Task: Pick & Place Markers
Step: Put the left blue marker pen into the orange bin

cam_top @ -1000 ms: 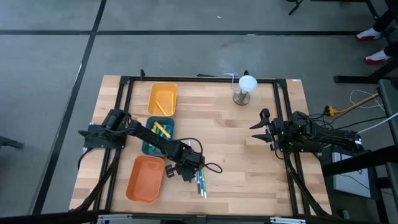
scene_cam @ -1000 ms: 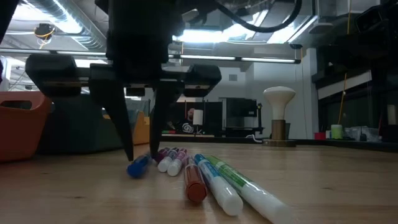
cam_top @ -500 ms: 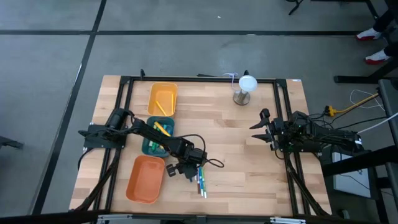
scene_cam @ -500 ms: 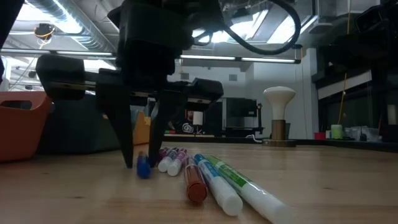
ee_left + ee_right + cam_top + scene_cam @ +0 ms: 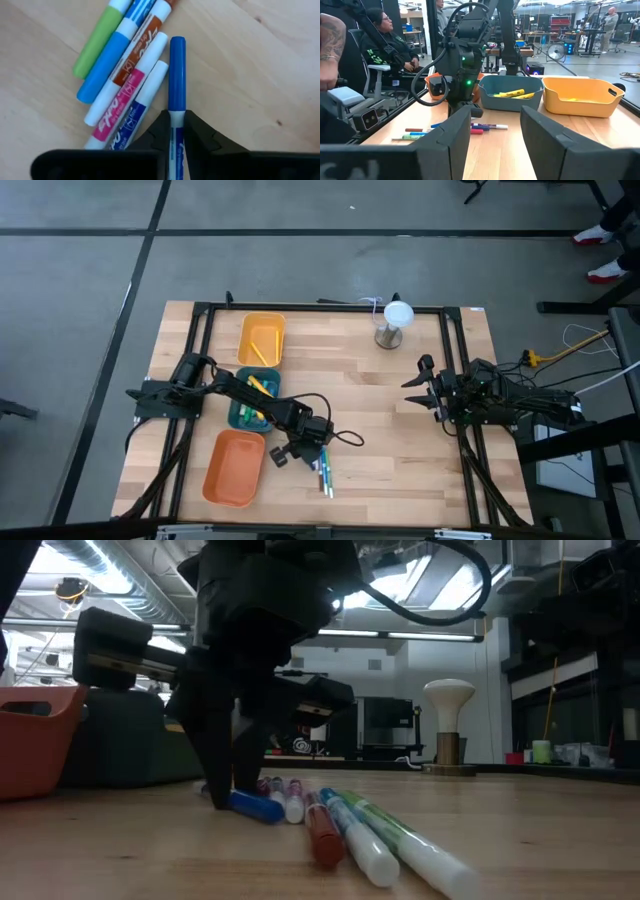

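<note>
From where I stand, the left gripper [image 5: 177, 131] has just pinched its dark fingers onto the slim blue plastic marker [image 5: 177, 75], which a second ago lay loose between wide jaws. It rests on the pale wooden tabletop [image 5: 400, 430] beside the other smooth, round-barrelled markers [image 5: 120, 70], so lifting looks next. The right gripper [image 5: 495, 125] waits spread apart at the table's right edge.
</note>
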Robot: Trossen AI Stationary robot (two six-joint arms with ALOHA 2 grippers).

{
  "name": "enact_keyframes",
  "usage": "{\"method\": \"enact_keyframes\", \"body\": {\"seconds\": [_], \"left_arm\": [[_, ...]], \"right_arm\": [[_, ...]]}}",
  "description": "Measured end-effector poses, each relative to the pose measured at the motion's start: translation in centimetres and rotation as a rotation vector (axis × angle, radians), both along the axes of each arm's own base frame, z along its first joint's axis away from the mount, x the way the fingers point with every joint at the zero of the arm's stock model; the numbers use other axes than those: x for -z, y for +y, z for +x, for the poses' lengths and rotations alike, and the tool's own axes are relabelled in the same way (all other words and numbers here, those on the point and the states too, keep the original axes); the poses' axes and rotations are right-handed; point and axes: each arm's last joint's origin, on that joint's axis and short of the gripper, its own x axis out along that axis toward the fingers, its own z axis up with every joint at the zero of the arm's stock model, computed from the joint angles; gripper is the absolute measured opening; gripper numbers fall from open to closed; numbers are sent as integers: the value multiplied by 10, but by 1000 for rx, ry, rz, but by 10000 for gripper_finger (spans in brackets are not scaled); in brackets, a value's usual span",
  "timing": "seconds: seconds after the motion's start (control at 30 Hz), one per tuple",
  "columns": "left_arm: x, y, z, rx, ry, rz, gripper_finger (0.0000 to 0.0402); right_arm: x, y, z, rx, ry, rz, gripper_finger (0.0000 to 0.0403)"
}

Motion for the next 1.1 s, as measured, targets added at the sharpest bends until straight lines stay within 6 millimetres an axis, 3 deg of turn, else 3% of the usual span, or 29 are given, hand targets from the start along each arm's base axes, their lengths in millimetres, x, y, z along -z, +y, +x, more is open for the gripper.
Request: {"method": "enact_keyframes", "body": {"seconds": [0.43,0.6,0.83,1.1], "left_arm": [[-10,-4,3,-175,64,2,25],[-25,-5,11,-252,79,-16,25],[-65,-8,27,-319,32,-46,25],[-130,-6,42,-363,-54,-95,25]], "right_arm": [[0,0,0,0,0,0,170],[0,0,0,0,0,0,170],[0,0,0,0,0,0,170],[0,0,0,0,0,0,170]]}}
